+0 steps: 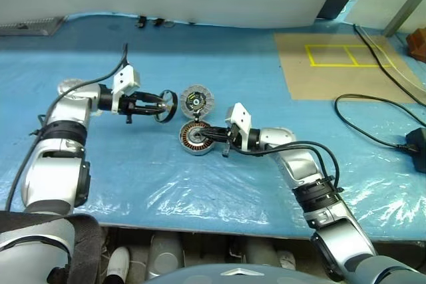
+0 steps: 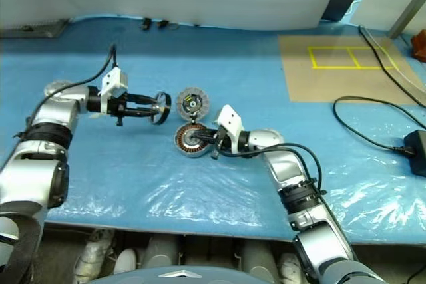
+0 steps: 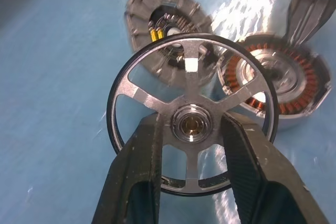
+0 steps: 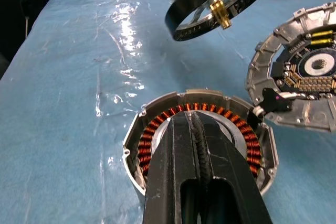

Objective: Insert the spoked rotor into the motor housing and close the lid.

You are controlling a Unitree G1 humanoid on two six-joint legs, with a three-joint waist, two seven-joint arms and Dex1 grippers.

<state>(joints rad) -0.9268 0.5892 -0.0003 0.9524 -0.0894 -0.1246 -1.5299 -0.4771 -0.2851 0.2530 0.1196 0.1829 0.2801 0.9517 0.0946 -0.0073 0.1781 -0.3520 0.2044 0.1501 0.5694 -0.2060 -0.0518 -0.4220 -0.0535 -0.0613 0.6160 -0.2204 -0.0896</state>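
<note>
While the head views take in the whole blue table [image 1: 219, 184], the wrist views show the small parts up close. Most of the table is bare, with lots of room on each side of both claws. A brown mat [image 1: 339, 64] with yellow lines and a black cable [image 1: 373, 121] lie far off past the right arm, well out of the way.

The motor housing [image 4: 199, 124] sits near the table's middle, with orange wire coils in a ring. The right claw [image 4: 197, 129] rests over its middle, fingers pressed together. The lid [image 4: 304, 77] stands open just behind the housing, touching it at one edge.

The left claw [image 3: 191, 129] pinches the hub of the wheel [image 3: 191, 114], holding it in the air beside the lid and housing. A gold pin sticks out of the wheel in the right wrist view.
</note>
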